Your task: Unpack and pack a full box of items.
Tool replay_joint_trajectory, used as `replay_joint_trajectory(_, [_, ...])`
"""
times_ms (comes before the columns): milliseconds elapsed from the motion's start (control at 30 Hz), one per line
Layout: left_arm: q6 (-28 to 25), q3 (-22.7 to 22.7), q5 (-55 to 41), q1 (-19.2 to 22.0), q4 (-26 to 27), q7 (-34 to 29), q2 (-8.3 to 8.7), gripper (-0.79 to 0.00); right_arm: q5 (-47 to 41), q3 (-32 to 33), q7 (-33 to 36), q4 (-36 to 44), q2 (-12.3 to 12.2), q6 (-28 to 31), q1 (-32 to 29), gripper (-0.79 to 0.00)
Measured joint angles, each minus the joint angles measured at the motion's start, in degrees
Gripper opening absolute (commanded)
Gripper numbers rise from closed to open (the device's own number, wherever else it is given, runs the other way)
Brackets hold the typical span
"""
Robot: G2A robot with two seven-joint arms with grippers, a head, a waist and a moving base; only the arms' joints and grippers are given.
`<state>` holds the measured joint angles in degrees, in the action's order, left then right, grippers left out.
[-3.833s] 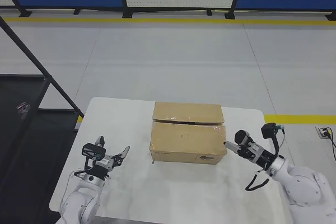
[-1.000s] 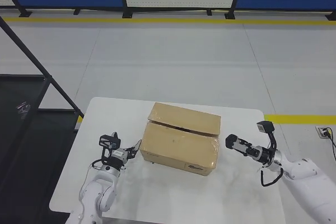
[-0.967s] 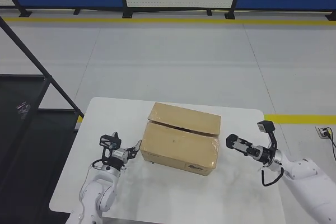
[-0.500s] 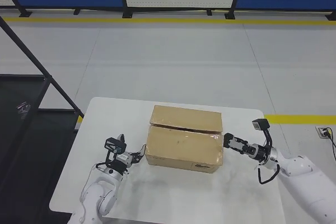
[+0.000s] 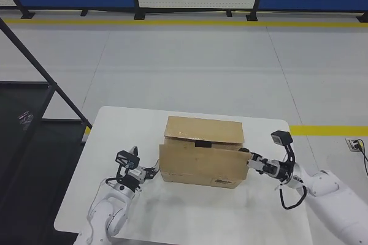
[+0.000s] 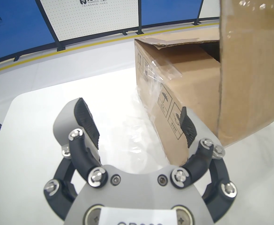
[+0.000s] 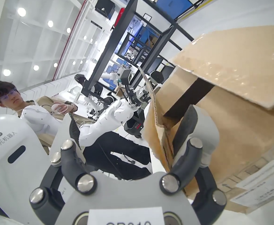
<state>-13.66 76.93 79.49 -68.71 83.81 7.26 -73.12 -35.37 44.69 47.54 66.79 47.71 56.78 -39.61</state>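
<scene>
Box flap [image 5: 202,153] is sitting between the released right hand's [image 7: 130,114] fingers, likely for opening; released left hand [image 6: 132,106] is seemingly bracing the box [image 5: 199,174].

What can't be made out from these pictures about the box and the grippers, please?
- Contents of the box: in the top view the raised near flap and the far flap cover it, leaving a dark gap; the left wrist view meets the same gap.
- Whether the right gripper touches the near flap: in the right wrist view the flap's edge stands between its open fingers, contact unclear.
</scene>
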Motion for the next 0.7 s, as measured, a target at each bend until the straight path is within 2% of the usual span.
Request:
replay_joint_trajectory(133, [-0.2, 0.8, -1.8, 0.0, 0.8, 0.5, 0.03, 0.0, 5.0, -1.2, -1.3, 4.6, -2.5, 1.3, -1.2, 0.0])
replay_joint_trajectory(400, [-0.2, 0.8, -1.8, 0.0, 0.9, 0.5, 0.03, 0.0, 4.8, -1.1, -1.2, 4.5, -2.5, 1.2, -1.2, 0.0])
replay_joint_trajectory(467, [-1.8, 2.2, -3.4, -0.1, 2.0, 1.4, 0.29, 0.0, 6.6, -1.1, -1.2, 6.3, -3.7, 1.2, -2.4, 0.0])
replay_joint_trajectory(567, [-6.3, 4.8, -6.8, -1.0, 3.3, 0.7, 0.75, 0.0, 11.4, 3.4, -1.2, 10.3, -5.9, 1.2, -6.2, 0.0])
replay_joint_trajectory(700, [-6.7, 4.6, -6.9, -1.0, 3.5, 0.1, 0.81, 0.0, 6.9, 9.3, -1.3, 11.7, -6.7, 1.2, -10.2, 0.0])
